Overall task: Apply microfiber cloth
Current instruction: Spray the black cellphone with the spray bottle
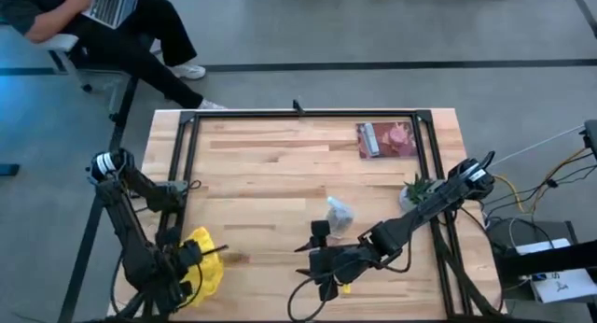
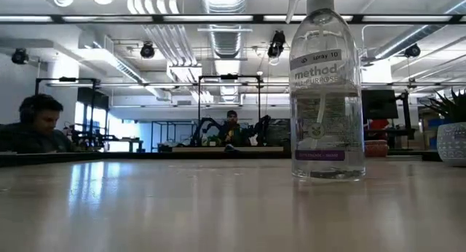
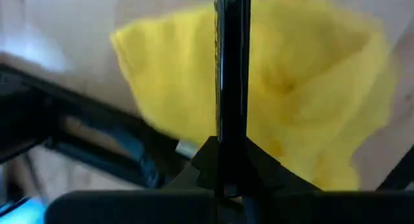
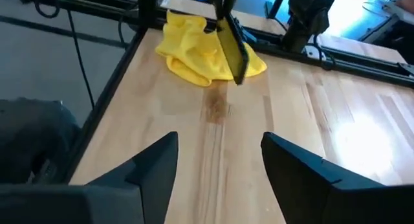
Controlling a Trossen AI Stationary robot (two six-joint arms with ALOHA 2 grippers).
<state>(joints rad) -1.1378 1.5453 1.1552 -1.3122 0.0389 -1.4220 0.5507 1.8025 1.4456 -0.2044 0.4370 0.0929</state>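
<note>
Wooden bench [image 1: 280,174] carries the cloth [image 1: 203,253] bunched at its near left corner, the left gripper [image 1: 191,255] seemingly pinching a phone [image 4: 231,46] over it, the right gripper [image 1: 315,259] spread mid-bench; wiping seems unstarted.

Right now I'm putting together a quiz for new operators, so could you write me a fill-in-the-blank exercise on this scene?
1. The microfiber cloth is ____ in colour.
2. The left end effector is ____ on the black phone.
3. The right end effector is ____, with nothing between its fingers.
4. The spray bottle stands ____ on the table.
Missing words: yellow; shut; open; upright.
</note>
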